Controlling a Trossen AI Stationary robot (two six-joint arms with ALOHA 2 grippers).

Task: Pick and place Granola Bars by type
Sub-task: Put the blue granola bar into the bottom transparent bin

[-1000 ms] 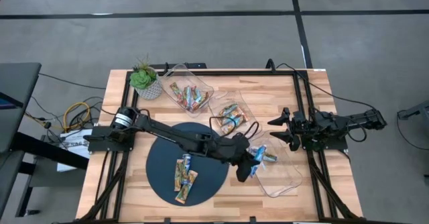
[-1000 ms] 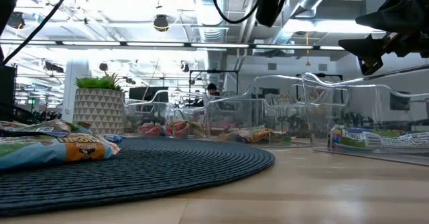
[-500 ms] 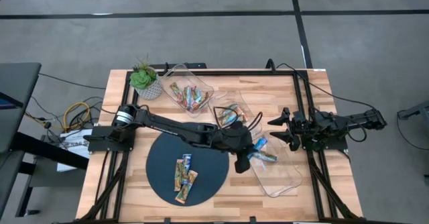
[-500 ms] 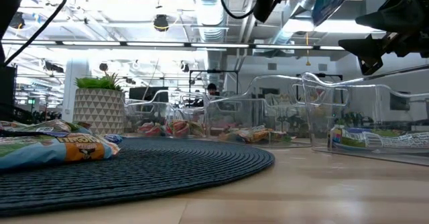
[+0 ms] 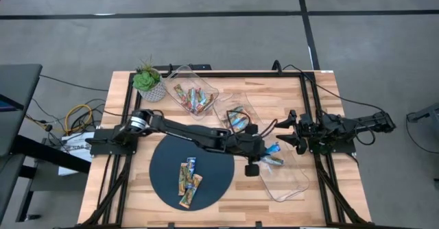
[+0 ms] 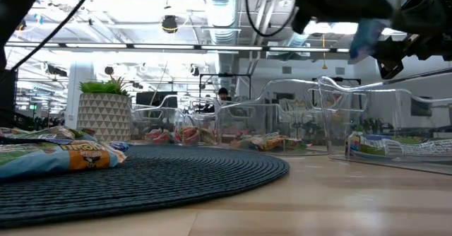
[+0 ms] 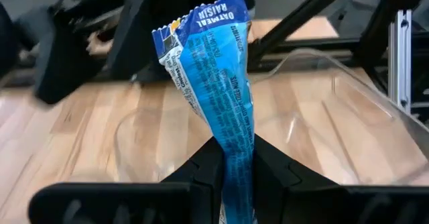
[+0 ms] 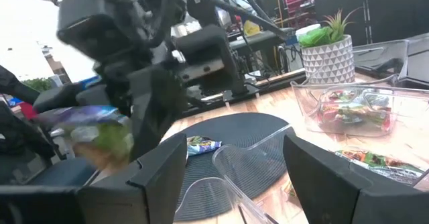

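My left gripper (image 5: 263, 151) reaches across the table and is shut on a blue-and-silver granola bar (image 7: 213, 76). It holds the bar over the far end of the clear tray (image 5: 293, 186) at the near right. One bar (image 5: 271, 161) lies in that tray. More bars lie in the middle tray (image 5: 236, 117) and the far tray (image 5: 194, 99). A few bars (image 5: 188, 177) rest flat on the dark round mat (image 5: 164, 167). My right gripper (image 5: 284, 131) waits open at the table's right side, holding nothing. My left gripper pinches the blue bar's wrapper near one end (image 7: 233, 158) between its two fingers. The fingers come from the table's left, slanting a little downward, and lie along the bar. The bar sticks out past the fingertips, its free end (image 7: 201, 23) clear of tray and table.
A potted plant (image 5: 148, 82) in a patterned pot stands at the far left corner. The three clear trays run in a diagonal row from far left to near right. Black frame rails (image 5: 310, 99) border the wooden table. Bare wood lies near the front edge.
My left gripper has carried the blue bar toward the table's far and right edges, from beside the mat's rim to over the near-right tray. The wrist has rolled, turning the bar with it. The gripper has stayed shut on the bar.
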